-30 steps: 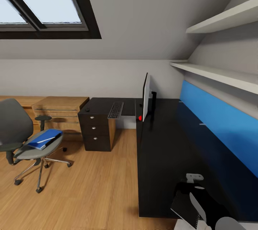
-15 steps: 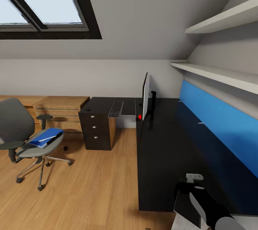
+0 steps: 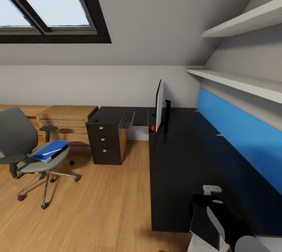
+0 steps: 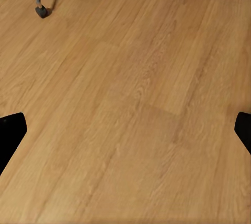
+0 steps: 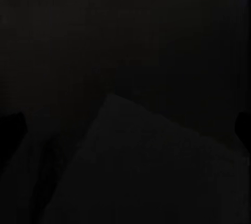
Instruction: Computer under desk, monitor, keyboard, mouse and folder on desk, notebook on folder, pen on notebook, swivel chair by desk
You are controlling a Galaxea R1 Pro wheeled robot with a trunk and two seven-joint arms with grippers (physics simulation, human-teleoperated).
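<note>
The black desk (image 3: 176,165) carries the monitor (image 3: 159,106) and keyboard (image 3: 126,120) — both upright and flat respectively.

The bench (image 3: 176,165) was placed along the right wall, under two shelves (image 3: 235,81). The monitor (image 3: 158,105) was stood on its far part, with the keyboard (image 3: 127,120) laid to its left. The swivel chair (image 3: 27,154) was set on the floor (image 3: 98,205), left of the bench and well apart from it, with the folder (image 3: 50,151) laid on its seat and the pen (image 3: 51,152) on the folder.
</note>
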